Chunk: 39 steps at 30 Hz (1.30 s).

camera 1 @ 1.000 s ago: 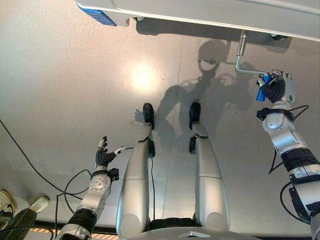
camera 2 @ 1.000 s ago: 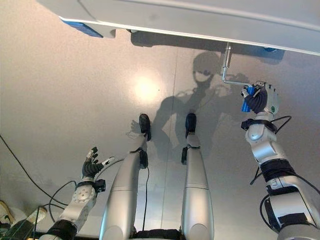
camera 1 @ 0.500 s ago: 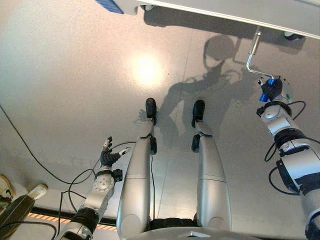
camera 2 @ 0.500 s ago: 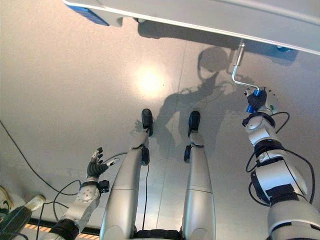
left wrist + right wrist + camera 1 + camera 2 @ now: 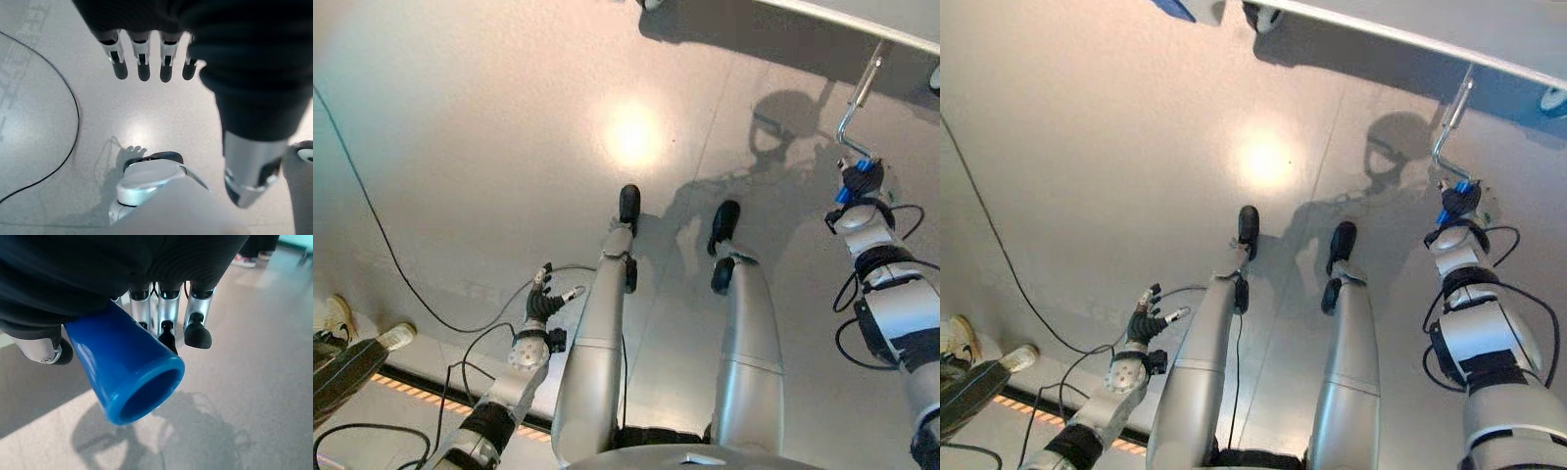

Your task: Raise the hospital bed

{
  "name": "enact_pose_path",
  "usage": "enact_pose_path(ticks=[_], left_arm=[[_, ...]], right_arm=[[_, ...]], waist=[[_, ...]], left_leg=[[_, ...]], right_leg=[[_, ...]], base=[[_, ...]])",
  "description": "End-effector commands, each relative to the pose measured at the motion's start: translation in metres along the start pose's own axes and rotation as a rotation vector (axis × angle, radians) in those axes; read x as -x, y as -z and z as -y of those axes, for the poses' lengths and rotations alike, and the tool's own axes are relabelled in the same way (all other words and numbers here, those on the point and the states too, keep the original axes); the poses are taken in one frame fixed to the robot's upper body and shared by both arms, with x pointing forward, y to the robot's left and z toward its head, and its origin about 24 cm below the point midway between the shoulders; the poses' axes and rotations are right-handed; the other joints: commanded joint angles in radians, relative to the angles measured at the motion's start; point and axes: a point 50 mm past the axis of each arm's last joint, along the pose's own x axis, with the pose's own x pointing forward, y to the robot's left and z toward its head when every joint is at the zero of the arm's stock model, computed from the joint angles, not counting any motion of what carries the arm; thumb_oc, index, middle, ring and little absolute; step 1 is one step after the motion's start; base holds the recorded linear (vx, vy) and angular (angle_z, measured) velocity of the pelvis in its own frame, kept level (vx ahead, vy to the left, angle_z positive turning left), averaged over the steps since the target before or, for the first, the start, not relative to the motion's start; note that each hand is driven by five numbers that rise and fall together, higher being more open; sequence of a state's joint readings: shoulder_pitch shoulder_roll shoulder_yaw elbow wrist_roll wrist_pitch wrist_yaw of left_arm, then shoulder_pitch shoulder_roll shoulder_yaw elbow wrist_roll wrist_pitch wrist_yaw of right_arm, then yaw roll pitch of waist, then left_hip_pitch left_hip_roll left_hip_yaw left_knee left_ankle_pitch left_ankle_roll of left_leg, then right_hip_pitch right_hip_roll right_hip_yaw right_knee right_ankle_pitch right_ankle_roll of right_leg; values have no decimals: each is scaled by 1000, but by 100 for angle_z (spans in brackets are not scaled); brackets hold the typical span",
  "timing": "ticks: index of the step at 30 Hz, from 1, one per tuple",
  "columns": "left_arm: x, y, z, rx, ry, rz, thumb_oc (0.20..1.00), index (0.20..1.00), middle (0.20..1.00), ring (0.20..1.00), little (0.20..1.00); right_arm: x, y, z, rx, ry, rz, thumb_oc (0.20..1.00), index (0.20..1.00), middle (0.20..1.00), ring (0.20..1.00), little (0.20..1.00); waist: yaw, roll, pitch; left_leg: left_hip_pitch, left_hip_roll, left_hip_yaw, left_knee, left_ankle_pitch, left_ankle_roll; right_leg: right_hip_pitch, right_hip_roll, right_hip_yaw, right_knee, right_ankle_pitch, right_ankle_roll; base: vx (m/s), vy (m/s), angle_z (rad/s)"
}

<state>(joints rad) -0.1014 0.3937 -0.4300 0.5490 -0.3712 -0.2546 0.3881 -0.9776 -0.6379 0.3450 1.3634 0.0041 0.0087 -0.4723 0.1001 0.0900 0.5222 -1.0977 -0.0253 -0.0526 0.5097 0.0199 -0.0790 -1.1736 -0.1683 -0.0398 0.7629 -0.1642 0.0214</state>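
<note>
The hospital bed's pale frame (image 5: 1430, 24) runs along the top right of the eye views. A bent metal crank (image 5: 1451, 117) hangs from it and ends in a blue handle (image 5: 1455, 189). My right hand (image 5: 1466, 203) is shut on that handle; in the right wrist view the blue handle (image 5: 127, 377) juts from my palm with the fingers (image 5: 168, 308) curled beside it. My left hand (image 5: 543, 304) hangs low at the left, over the floor, far from the bed. Its fingers (image 5: 142, 58) are straight and hold nothing.
A caster wheel (image 5: 1261, 15) and a blue part (image 5: 1175, 8) of the bed show at the top edge. A person's shoes (image 5: 337, 318) and a dark trouser leg stand at the far left, by an orange striped line (image 5: 411, 387) on the grey floor.
The camera has shifted, so the bed sits further up and right. My right hand, still shut on the blue handle, has swung the crank from out at the side to under its shaft.
</note>
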Motion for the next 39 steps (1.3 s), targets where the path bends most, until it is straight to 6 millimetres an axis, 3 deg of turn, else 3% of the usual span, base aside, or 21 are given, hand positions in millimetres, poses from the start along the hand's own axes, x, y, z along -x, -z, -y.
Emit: enact_pose_path(ticks=[1,2,3,4,5,6,7,8,10,11,12,16,18,19,20,21,23,24,29,33,39], left_arm=[[2,-6,12,40,25,22,1000,1000,1000,1000,1000],[6,1,12,34,29,-1,1000,1000,1000,1000,1000],[1,-7,11,41,21,24,1000,1000,1000,1000,1000],[0,-8,10,37,16,27,1000,1000,1000,1000,1000],[4,-2,10,32,22,10,1000,1000,1000,1000,1000],[4,-4,9,31,14,15,1000,1000,1000,1000,1000],[-2,-12,8,38,6,40,1000,1000,1000,1000,1000],[4,-3,8,29,15,14,1000,1000,1000,1000,1000],[3,-4,7,28,11,18,1000,1000,1000,1000,1000],[3,-5,7,25,12,23,1000,1000,1000,1000,1000],[3,-5,7,25,12,23,1000,1000,1000,1000,1000],[0,-7,0,23,-23,27,1000,1000,1000,1000,1000],[0,-7,-2,25,-28,28,1000,1000,1000,1000,1000],[-3,-10,-4,29,-35,38,1000,1000,1000,1000,1000],[-3,-10,-4,29,-36,38,1000,1000,1000,1000,1000],[-4,-12,-7,31,-47,49,1000,1000,1000,1000,1000],[-5,-13,-8,29,-51,51,1000,1000,1000,1000,1000],[-5,-12,-11,26,-59,52,1000,1000,1000,1000,1000],[-3,-4,-21,18,-101,16,1000,1000,1000,1000,1000],[-1,3,-23,15,-110,-10,1000,1000,1000,1000,1000],[4,21,-25,0,-120,-90,1000,1000,1000,1000,1000]], right_arm=[[4,11,-8,52,-63,-16,200,200,200,200,200],[10,12,-21,34,-100,-17,200,200,200,200,200],[7,3,-17,18,-87,1,200,200,200,200,200],[8,-3,-20,5,-95,13,200,200,200,200,200],[12,-1,-27,6,-119,9,200,200,200,200,200],[13,-16,-32,-8,-138,44,200,200,200,200,200],[11,-25,-28,-23,-125,63,200,200,200,200,200],[14,-21,-35,-12,-146,59,200,200,200,200,200],[17,-30,-40,-26,-162,85,200,200,200,200,200],[22,-44,-47,-77,-190,123,200,200,200,200,200],[22,-44,-47,-77,-190,122,200,200,200,200,200],[41,-92,-65,-215,-269,273,200,200,200,200,200],[44,-100,-68,-238,-284,292,200,200,200,200,200],[51,-116,-71,-260,-307,342,200,200,200,200,200],[51,-116,-71,-260,-307,342,200,200,200,200,200],[64,-137,-76,-291,-345,431,200,200,200,200,200],[67,-142,-77,-310,-351,448,200,200,200,200,200],[84,-163,-80,-368,-399,552,200,200,200,200,200],[132,-199,-78,-582,-514,772,200,200,200,200,200],[151,-201,-74,-676,-556,844,200,200,200,200,200],[167,-182,-57,-890,-600,886,200,200,200,200,200]], waist=[[-5,108,-2],[-1,110,-2],[0,111,-2],[3,113,-2],[5,115,-2],[15,119,-2],[16,120,-2],[18,119,-2],[24,122,-2],[28,125,-2],[28,125,-2],[35,116,-2],[36,115,-2],[40,112,-2],[39,112,-2],[39,107,-2],[39,105,-2],[34,97,-2],[10,58,-2],[-10,36,-2],[-56,-3,-2]], left_leg=[[-86,0,-34,75,5,5],[-70,-6,-34,107,-34,3],[-109,-5,-36,94,2,6],[-118,-8,-37,104,-3,7],[-93,-11,-34,129,-41,5],[-112,-16,-39,145,-46,5],[-151,-15,-41,131,-9,7],[-121,-18,-41,160,-54,6],[-136,-22,-45,179,-60,7],[-147,-27,-43,193,-65,8],[-147,-28,-43,194,-65,8],[-147,-35,-40,206,-74,13],[-143,-37,-38,204,-76,14],[-139,-40,-38,203,-79,15],[-139,-40,-38,203,-79,15],[-133,-44,-37,199,-80,17],[-131,-46,-36,199,-81,18],[-122,-47,-34,194,-82,18],[-77,-40,-15,164,-81,22],[-39,-35,-6,135,-77,23],[63,-20,15,71,-66,21]], right_leg=[[-54,5,6,-23,94,85],[-33,0,13,7,56,89],[-68,0,5,-10,90,83],[-78,-4,4,2,87,84],[-51,-9,11,27,52,91],[-67,-14,7,39,48,93],[-102,-14,-2,21,82,86],[-71,-18,6,49,40,93],[-81,-24,5,64,35,93],[-86,-31,7,74,30,95],[-87,-31,7,75,30,95],[-77,-40,3,78,25,98],[-71,-41,4,75,24,99],[-60,-45,5,70,23,99],[-60,-45,5,70,23,99],[-51,-48,6,63,22,101],[-48,-51,7,62,23,102],[-37,-54,7,50,28,104],[1,-44,16,4,46,107],[33,-37,24,-28,58,110],[126,-23,33,-113,88,116]], base=[[59,59,16],[-45,48,11],[7,60,12],[4,35,8],[71,70,9],[22,60,4],[31,49,3],[32,22,0],[61,28,6],[24,28,12],[47,76,13],[35,59,6],[9,19,0],[0,0,0],[27,55,0],[26,50,0],[27,53,0],[23,60,0],[14,60,-1],[-1,42,-13],[-13,35,-17]])
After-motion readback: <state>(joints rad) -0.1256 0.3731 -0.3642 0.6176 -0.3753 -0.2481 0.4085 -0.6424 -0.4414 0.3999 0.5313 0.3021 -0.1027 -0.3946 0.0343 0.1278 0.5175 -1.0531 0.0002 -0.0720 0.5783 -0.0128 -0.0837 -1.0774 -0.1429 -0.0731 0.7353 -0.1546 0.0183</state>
